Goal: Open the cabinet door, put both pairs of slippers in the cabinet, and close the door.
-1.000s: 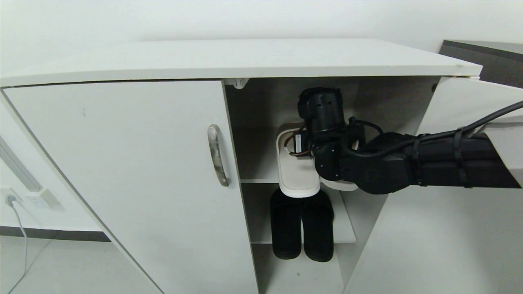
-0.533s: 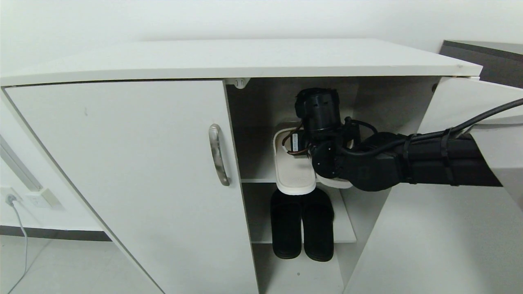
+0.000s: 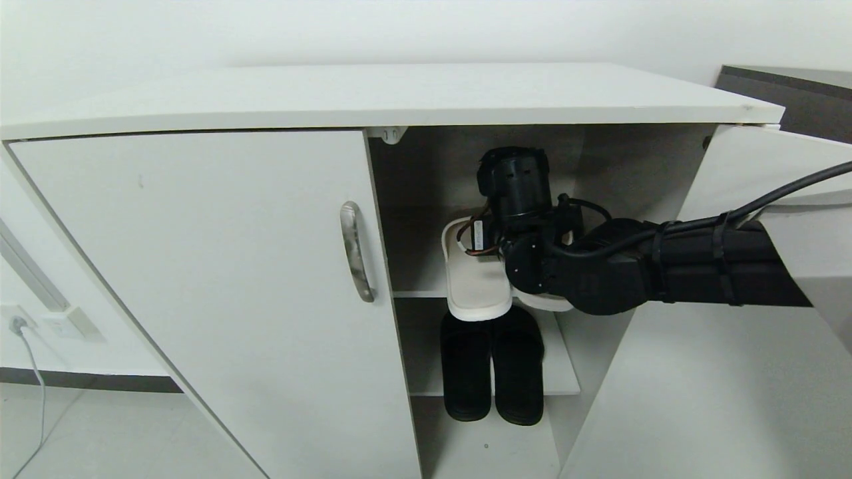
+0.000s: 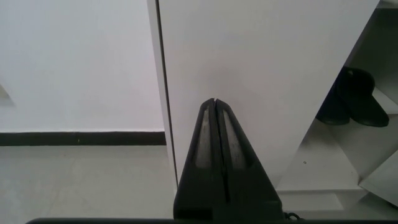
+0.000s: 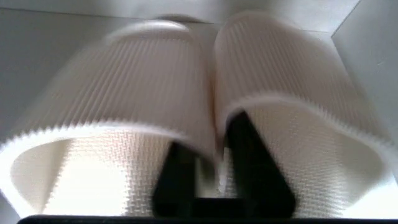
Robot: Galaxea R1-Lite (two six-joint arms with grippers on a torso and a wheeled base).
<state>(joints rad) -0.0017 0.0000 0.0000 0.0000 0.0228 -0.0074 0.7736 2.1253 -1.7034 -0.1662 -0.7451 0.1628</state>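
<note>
Two pairs of slippers are inside the white cabinet (image 3: 399,93). Its right door (image 3: 752,166) stands swung open at the right edge of the head view, while the left door (image 3: 200,266), with its metal handle (image 3: 354,253), is shut. The white slippers (image 3: 474,283) are near the middle of that frame, side by side at the level of the upper shelf (image 3: 416,293), with their heels jutting past its front edge. Whether their soles rest on it cannot be told. The right gripper (image 5: 217,177) is opening to let go of them: in the right wrist view its dark fingers (image 5: 255,162) reach under the ribbed straps and stand apart on either side of the two adjoining side walls. Just below, the black slippers (image 3: 492,369) lie parallel on the lower shelf (image 3: 564,376), heels overhanging its front. The left gripper (image 4: 214,107) is clenched on nothing, its fingers pressed flat together, and it faces the shut left door low down.
</note>
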